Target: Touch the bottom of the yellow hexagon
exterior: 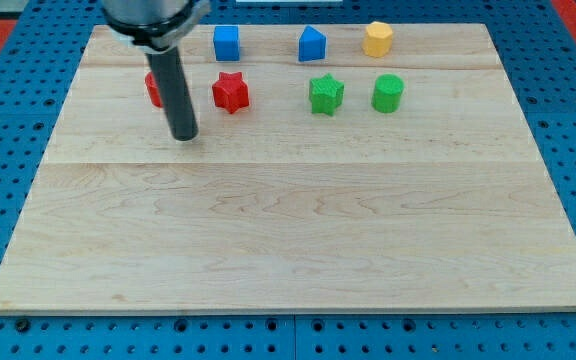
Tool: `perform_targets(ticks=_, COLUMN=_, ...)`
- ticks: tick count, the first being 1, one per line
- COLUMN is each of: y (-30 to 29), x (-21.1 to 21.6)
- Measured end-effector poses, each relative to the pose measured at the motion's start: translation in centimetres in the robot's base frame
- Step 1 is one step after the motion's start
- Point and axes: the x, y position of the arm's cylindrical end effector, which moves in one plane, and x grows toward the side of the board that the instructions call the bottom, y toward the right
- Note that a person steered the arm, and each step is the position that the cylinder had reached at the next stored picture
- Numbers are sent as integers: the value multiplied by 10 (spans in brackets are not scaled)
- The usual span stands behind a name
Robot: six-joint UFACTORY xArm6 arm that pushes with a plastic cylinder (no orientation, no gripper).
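Note:
The yellow hexagon [377,39] sits near the view's top edge of the wooden board, right of centre. My tip [184,136] rests on the board far to the view's left of it and lower down, just below a red block [153,89] that the rod partly hides. The tip touches no block. The rod rises from the tip toward the view's top left.
A blue cube [226,43] and a blue pointed block [312,45] stand in the top row. A red star [230,92], a green star [325,95] and a green cylinder [388,93] form the row below. The wooden board [298,240] lies on a blue pegboard.

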Motion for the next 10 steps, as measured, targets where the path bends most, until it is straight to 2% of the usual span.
perform_targets(ticks=2, y=32, x=-5)
perform_targets(ticks=5, y=82, x=-86)
perform_targets(ticks=7, y=179, x=-125)
perform_targets(ticks=9, y=243, x=-125)
perform_targets(ticks=10, y=253, x=-125)
